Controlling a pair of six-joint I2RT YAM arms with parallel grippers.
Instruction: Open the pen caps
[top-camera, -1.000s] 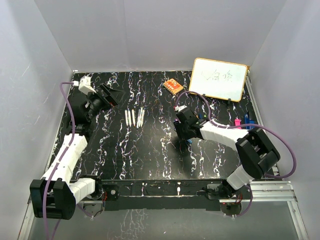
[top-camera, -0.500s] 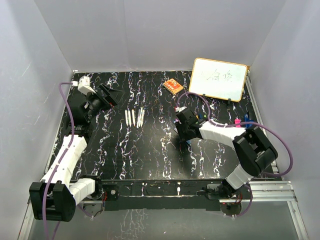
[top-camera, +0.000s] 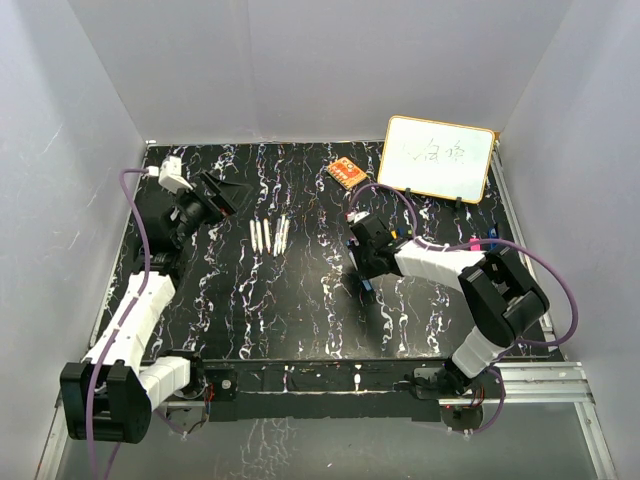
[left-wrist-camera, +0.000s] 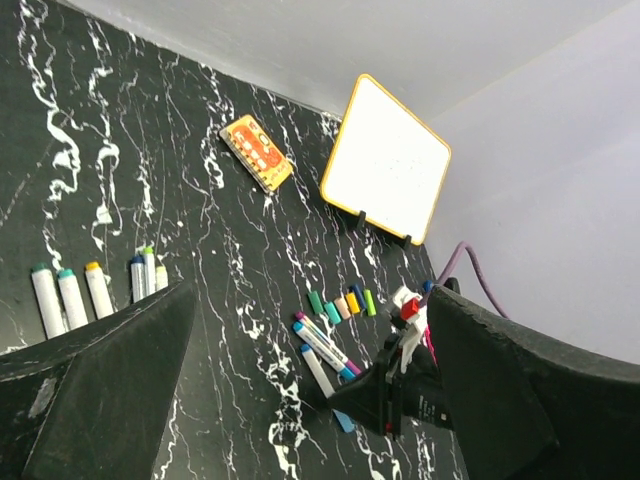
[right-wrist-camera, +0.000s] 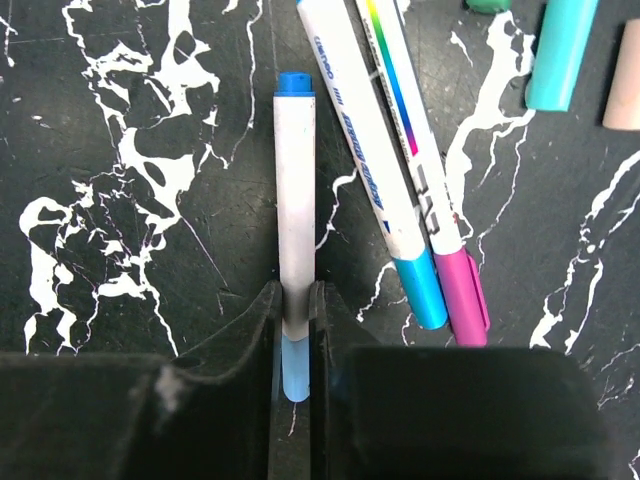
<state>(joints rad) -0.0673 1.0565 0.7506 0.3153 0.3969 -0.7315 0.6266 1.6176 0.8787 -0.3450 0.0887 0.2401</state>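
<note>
Between the right fingers: the right gripper (right-wrist-camera: 295, 300) is clenching a white marker (right-wrist-camera: 294, 200) that is lying flat on the black marbled table (top-camera: 300, 320). Its jaws are pressing both sides of the barrel just where the light-blue cap (right-wrist-camera: 295, 372) begins.
Why that spot: the cap is sitting back between the fingers, toward the wrist, while the long barrel is pointing away. This looks like a pick-up grip that is leaving the barrel free for the other arm. A pinch across the seam is unlikely to be loosening the cap by itself.
Left gripper (top-camera: 218, 192): it is hanging over the far-left part of the table, well apart from the markers. Its jaws are spread wide and grasping nothing, and it is probably waiting to take the free end.
Capped neighbours: a cyan-capped marker (right-wrist-camera: 425, 290) and a magenta-capped marker (right-wrist-camera: 462, 295) are lying just beside the gripped one, touching each other. Their caps are pointing the same way, so they seem to be queuing.
Loose caps (left-wrist-camera: 340, 303): short coloured ones are lying in a row near the whiteboard (left-wrist-camera: 385, 170), beyond the capped markers, apparently parked once off.
Bare barrels (left-wrist-camera: 95, 290): several white ones with small coloured tips are lying side by side well to the left, seemingly sorted away as finished.
</note>
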